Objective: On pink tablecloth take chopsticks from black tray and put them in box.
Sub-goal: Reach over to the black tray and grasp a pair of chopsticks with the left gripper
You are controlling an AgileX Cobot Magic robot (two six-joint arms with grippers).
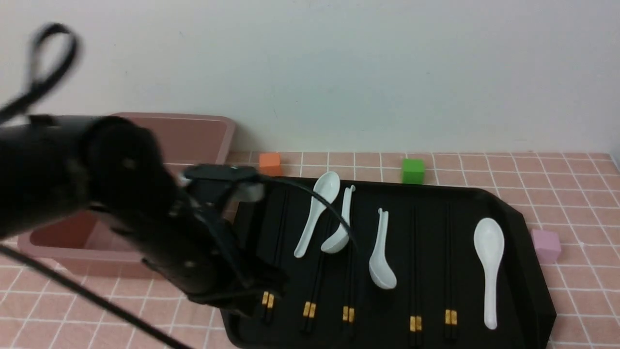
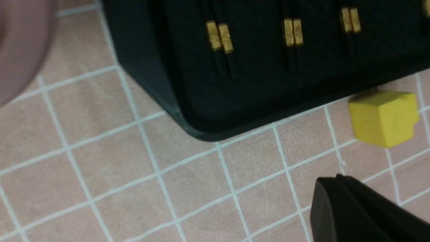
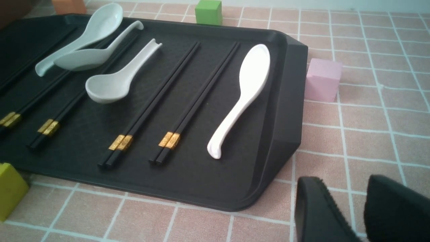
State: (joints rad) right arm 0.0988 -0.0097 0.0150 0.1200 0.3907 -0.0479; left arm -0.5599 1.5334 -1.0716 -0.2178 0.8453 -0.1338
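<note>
Judging by how things lie, I have hardly started. Five pairs of chopsticks [image 1: 414, 271] lie side by side in the black tray [image 1: 528, 271], gold bands toward me, among four white spoons [image 1: 489, 261]. I see none in the part of the box [image 1: 193, 135] that my left arm leaves uncovered, beside the tray's left end, so every pair seems left to move.

My left gripper [image 2: 356, 211] hangs by the tray's near left corner, close to the leftmost pair. The gripper is shut, and nothing appears in it. My right gripper [image 3: 349, 184] sits off the tray's right end, parted a little and empty.

On the surface lies the pink tablecloth [image 1: 571, 194] with its white grid. An orange cube [image 1: 270, 164], a green cube [image 1: 413, 171], a pink cube [image 1: 546, 245] and a yellow cube [image 2: 383, 117] sit around the tray. Behind is a plain pale wall [image 1: 339, 72].
</note>
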